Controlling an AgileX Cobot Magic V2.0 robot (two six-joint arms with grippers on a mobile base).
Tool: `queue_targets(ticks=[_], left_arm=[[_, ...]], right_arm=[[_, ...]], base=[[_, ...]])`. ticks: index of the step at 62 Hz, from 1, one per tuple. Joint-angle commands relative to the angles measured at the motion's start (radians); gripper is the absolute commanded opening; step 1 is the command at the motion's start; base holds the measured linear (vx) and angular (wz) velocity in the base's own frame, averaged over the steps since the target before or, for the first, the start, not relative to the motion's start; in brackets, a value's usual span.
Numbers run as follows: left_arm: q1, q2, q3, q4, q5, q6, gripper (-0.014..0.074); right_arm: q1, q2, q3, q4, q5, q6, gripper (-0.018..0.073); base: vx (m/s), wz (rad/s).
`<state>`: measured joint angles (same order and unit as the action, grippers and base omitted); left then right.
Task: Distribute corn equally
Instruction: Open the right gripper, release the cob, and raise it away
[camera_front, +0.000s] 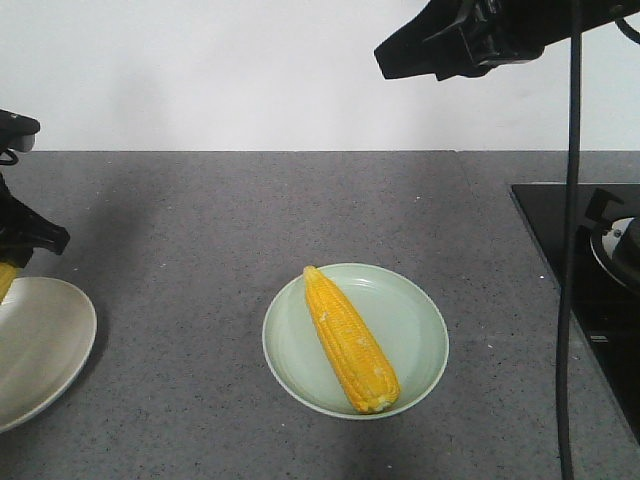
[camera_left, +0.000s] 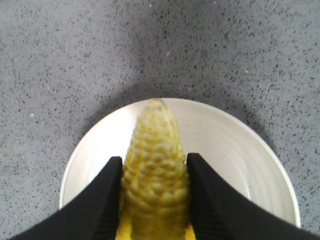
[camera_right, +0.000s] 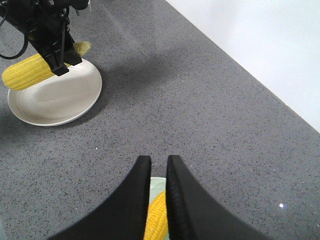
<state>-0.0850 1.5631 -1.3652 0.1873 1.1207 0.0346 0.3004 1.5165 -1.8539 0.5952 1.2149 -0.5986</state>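
Observation:
One corn cob (camera_front: 350, 340) lies diagonally on the pale green plate (camera_front: 425, 320) at the middle of the counter. A second corn cob (camera_left: 155, 150) is clamped between the black fingers of my left gripper (camera_left: 154, 162), its tapered tip pointing forward above the white plate (camera_left: 225, 145). In the right wrist view that cob (camera_right: 27, 72) hangs level just over the white plate (camera_right: 65, 100). My right gripper (camera_right: 158, 159) is high above the green plate, fingers almost together with nothing between them. The cob below (camera_right: 156, 220) shows through the slit.
A black cooktop with a burner (camera_front: 590, 250) fills the counter's right side. A black cable (camera_front: 570, 250) hangs down in front of it. The white plate (camera_front: 40, 350) sits at the counter's left edge. A white wall runs along the back.

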Motion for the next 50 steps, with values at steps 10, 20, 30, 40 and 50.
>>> queue_targets(ticks=[10,20,30,40,50], left_arm=[[0.001,-0.033,-0.013,0.005,0.004,-0.012,0.0393],[0.001,-0.033,0.006,0.005,0.012,-0.017,0.0437],[0.001,-0.033,0.006,0.005,0.016,-0.017,0.0438],[0.001,-0.033,0.006,0.005,0.017,-0.018,0.0438],[0.000,-0.033,0.006,0.003,0.019,-0.018,0.0435]], right_arm=[[-0.004,-0.032,-0.028,0.028,-0.046,-0.004,0.0097],[-0.004,-0.032,-0.028,0.028,-0.046,-0.004,0.0100],[-0.004,-0.032,-0.028,0.028,-0.046,-0.004,0.0101],[-0.004,-0.032,-0.028,0.027,-0.050,-0.004,0.0101],[-0.004,-0.032,-0.028,0.027,-0.052,-0.005,0.0101]], base=[[0.00,0.00],[0.00,0.00],[0.00,0.00],[0.00,0.00],[0.00,0.00]])
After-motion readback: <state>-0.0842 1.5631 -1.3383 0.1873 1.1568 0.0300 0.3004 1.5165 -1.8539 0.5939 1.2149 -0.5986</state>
